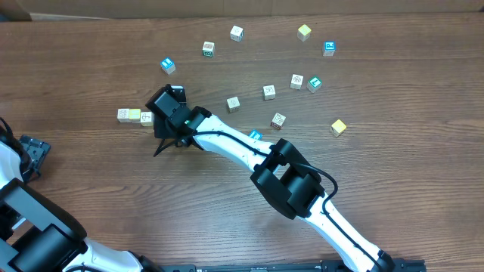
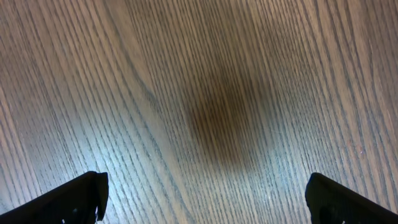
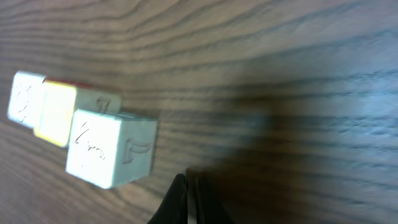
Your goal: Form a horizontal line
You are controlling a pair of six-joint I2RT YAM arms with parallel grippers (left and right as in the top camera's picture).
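A: tabletop (image 1: 393, 174) state?
B: wood. right arm (image 1: 234, 147) reaches from bottom right across the middle toward the left, left arm (image 1: 34, 227) sits at the bottom-left corner
A: tools?
B: right tool (image 3: 186, 196) fingers together, nothing in them, tip just beside the nearest white cube. left tool (image 2: 206, 186) fingers wide apart over bare wood, holding nothing
A: where's the row (image 1: 134, 115)?
B: left of centre, just left of the right tool's head. three cubes showing: white, yellow, white, touching. the end white one sits slightly off the line of the other two
A: rest?
B: loose cubes (image 1: 269, 92) scattered over the upper half, apart from the row: some blue, two yellow, others white
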